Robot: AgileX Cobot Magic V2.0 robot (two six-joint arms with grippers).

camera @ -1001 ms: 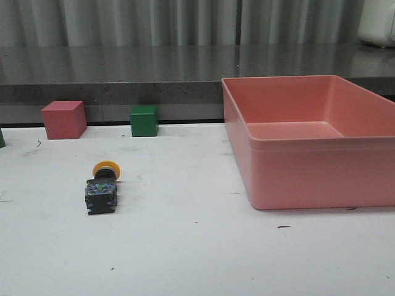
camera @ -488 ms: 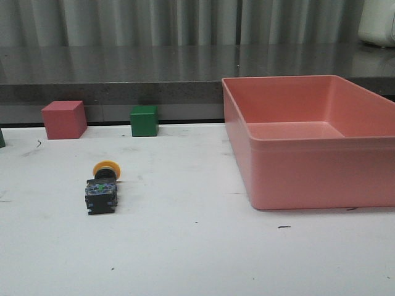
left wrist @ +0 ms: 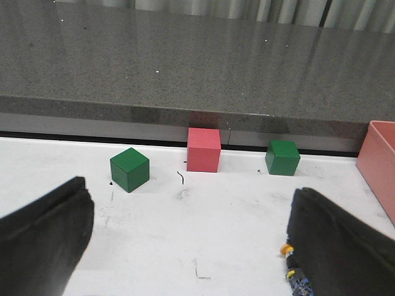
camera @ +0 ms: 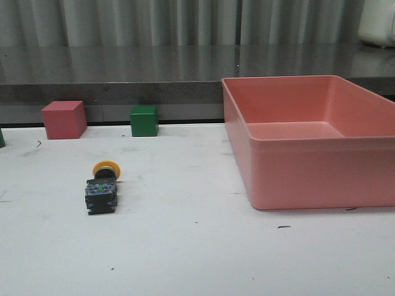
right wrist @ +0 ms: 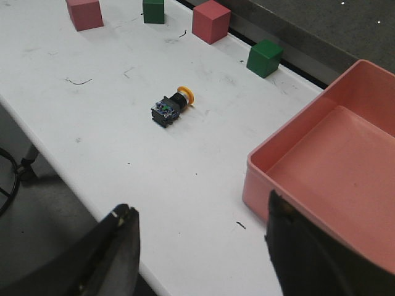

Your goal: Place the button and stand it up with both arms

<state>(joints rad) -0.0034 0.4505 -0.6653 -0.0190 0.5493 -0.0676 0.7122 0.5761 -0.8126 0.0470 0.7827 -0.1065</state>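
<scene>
The front camera faced low across the table (camera: 203,259); both wrist cameras looked down, sharing the button (camera: 102,187).

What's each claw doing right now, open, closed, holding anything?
Left claw: open, fingers spread wide, holding nothing.
Right claw: partly open, holding nothing; the button lies untouched on the table.

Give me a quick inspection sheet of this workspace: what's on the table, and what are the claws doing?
Surface: white table, scuffed with small dark marks.
Job's things: button lying on its side, yellow cap toward the back wall, untouched.
Clutter: pink bin, empty; red cubes and green cubes, some at the back edge.
Grippers: left gripper open; right gripper partly open; both away from the button.
Cables: black cable beside the table.
Surroundings: grey counter, curtain behind.
</scene>
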